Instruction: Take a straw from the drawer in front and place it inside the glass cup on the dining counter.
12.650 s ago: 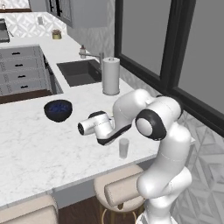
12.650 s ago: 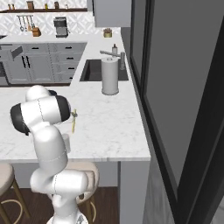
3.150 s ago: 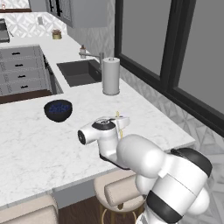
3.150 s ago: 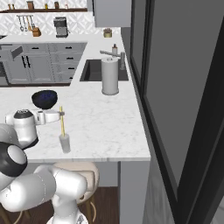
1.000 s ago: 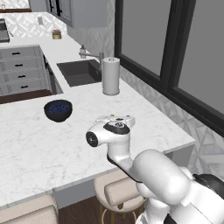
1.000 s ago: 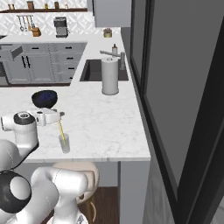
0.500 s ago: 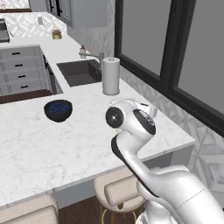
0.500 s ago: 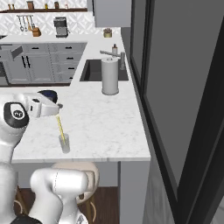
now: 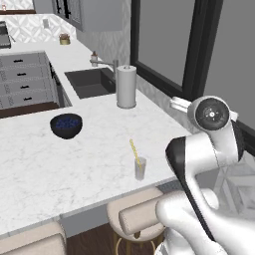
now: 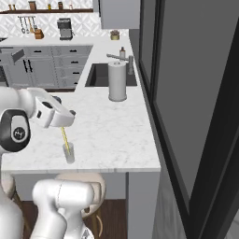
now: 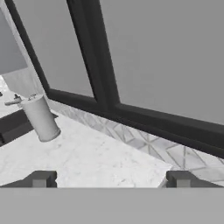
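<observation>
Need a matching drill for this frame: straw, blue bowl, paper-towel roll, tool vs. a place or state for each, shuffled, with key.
Things:
1. straw
2. blue bowl
3. paper-towel roll
4. tool

Places or states:
A. upright beside the sink
B. open, holding nothing, facing the window
C. leaning inside the glass cup near the dining counter edge
D. on the counter between the cup and the grey drawers

Pairs: 1-C, 2-D, 3-A, 4-B
</observation>
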You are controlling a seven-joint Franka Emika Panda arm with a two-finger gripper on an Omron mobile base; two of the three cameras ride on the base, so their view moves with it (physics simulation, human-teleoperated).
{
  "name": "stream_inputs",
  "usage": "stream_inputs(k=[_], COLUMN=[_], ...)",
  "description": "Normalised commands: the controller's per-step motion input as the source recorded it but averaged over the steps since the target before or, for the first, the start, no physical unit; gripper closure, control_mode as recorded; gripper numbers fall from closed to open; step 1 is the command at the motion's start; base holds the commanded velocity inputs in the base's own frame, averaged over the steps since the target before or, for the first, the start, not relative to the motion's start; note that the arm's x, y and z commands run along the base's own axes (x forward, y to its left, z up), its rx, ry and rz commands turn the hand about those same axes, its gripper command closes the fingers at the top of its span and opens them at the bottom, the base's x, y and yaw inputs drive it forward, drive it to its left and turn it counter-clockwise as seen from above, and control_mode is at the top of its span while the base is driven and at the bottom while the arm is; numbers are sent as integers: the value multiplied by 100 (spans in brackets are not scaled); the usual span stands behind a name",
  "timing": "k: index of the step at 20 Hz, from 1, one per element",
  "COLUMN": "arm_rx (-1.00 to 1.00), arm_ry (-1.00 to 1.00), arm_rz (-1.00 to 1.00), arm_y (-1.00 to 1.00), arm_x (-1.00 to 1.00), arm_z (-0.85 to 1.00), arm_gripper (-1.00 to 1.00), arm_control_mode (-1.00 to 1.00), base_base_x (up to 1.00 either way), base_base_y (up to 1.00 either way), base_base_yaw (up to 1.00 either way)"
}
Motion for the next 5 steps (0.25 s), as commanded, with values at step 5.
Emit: stream_inputs(k=[5], arm_rx=[4], arm_ry=[28], arm_rz=[-1], arm_y=[-46], arm_x=[-75], arm_z=[15], arm_gripper=[-100], arm_control_mode=[-100], base_base_x=[0], base_base_y=[0], base_base_yaw=[0])
